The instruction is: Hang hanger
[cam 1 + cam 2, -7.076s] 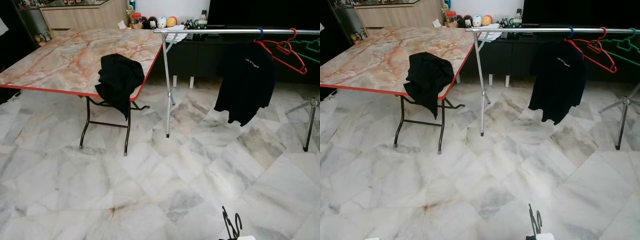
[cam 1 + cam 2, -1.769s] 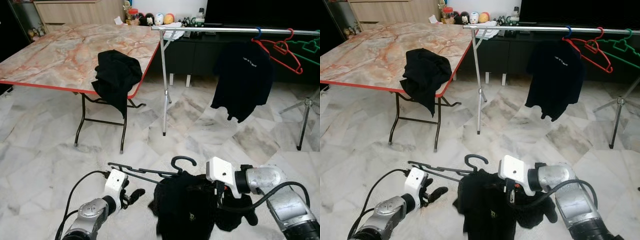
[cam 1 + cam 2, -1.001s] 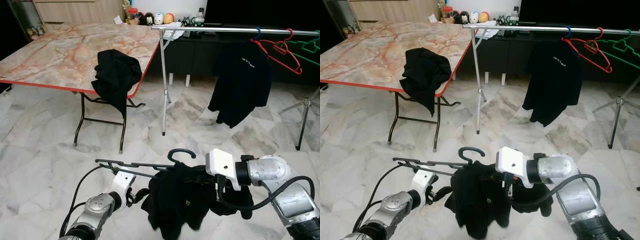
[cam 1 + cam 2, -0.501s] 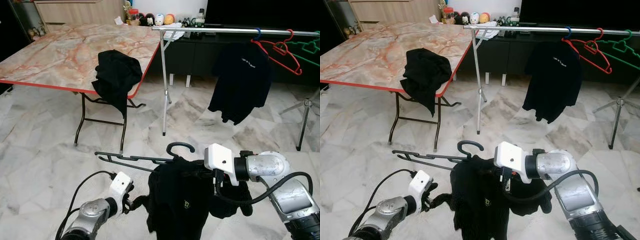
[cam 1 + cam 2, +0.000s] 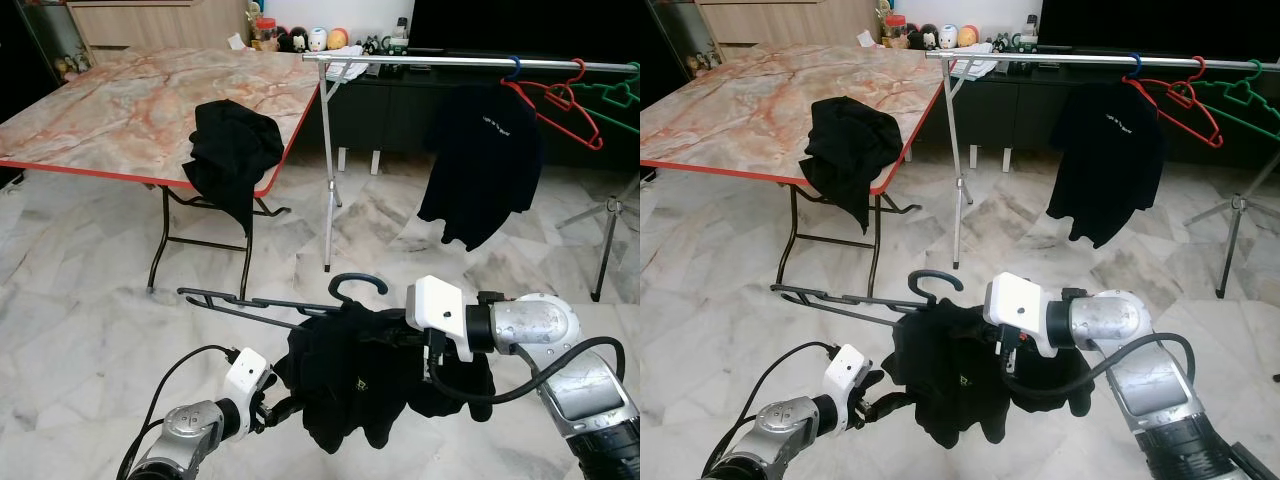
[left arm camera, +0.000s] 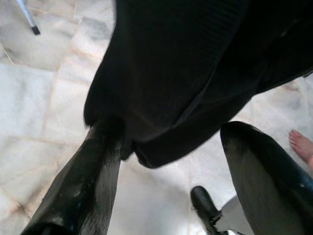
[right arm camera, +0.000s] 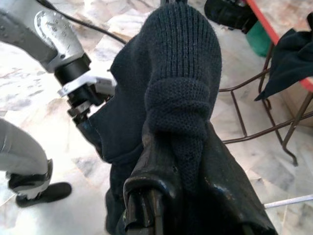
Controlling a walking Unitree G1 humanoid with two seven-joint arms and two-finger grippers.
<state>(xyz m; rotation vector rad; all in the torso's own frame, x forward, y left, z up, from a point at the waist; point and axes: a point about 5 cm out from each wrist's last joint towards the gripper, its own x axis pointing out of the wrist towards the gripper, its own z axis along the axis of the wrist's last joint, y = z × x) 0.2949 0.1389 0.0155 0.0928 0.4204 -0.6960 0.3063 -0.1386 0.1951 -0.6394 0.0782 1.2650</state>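
raised since half a second ago: black plastic hanger with black knit garment, clamped in right fingers. left fingers parted, fabric hem between. silver clothes rail well ahead; hanging pending.

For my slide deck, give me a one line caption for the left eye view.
Right gripper holds a black hanger with a black shirt above the marble floor, facing the clothes rail.

A marble-topped folding table stands on pale marble floor tiles before a dark cabinet.
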